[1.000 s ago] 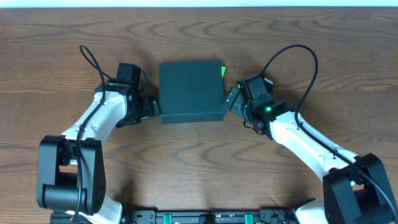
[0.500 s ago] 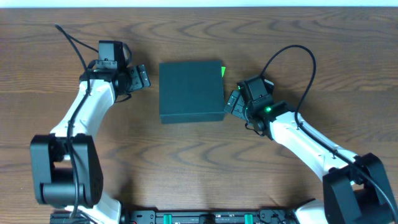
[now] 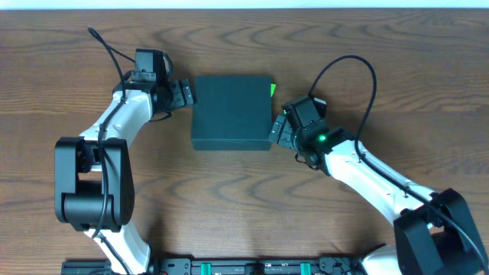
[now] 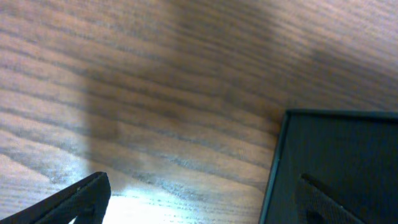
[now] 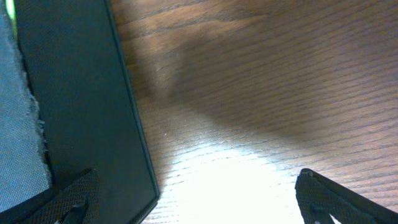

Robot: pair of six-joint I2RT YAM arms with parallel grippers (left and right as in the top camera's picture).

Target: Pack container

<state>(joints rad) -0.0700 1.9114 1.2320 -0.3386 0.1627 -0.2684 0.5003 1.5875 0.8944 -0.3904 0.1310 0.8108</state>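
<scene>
Overhead — closed container (image 3: 231,111); left jaws and right jaws both apart, the left beside the container, the right straddling an edge.

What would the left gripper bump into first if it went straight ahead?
Probably the container, at its left wall near the far corner. The left gripper points straight at it, though depth is unclear.

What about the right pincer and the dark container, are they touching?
Cannot tell. In the right wrist view the right pincer straddles the edge of the container, one finger overlapping it, but neither contact nor gap shows plainly.
</scene>
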